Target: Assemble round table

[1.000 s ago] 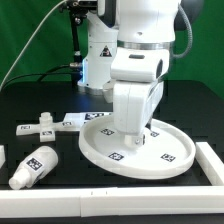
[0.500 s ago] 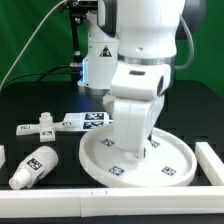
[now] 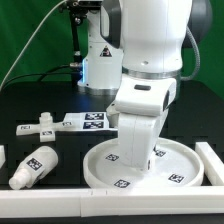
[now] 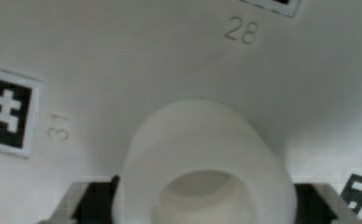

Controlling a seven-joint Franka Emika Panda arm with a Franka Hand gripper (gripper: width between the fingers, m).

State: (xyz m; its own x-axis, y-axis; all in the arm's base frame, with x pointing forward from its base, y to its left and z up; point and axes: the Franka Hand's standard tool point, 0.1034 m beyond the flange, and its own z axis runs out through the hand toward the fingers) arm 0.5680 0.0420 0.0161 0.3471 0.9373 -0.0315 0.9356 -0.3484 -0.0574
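The round table's white disc [image 3: 185,160] lies flat at the front, on the exterior view's right, with small black-white tags on its top. My gripper [image 3: 136,158] stands straight down over its middle, and the hand hides the fingertips there. In the wrist view the raised centre hub [image 4: 204,160] sits between my two dark fingers [image 4: 103,203], which press against its sides; my gripper [image 4: 204,208] is shut on it. The disc's face [image 4: 142,60] fills that view. The thick tagged post [image 3: 34,166] lies on its side at the front, on the exterior view's left.
The marker board [image 3: 88,121] lies behind the disc. A small white tagged part [image 3: 36,127] lies beside it. White border bars run along the front [image 3: 50,201] and the exterior view's right [image 3: 213,163]. The arm's base [image 3: 100,60] stands at the back.
My gripper has moved toward the front and the exterior view's right, and the disc has been lowered along with it, closer to the border bars.
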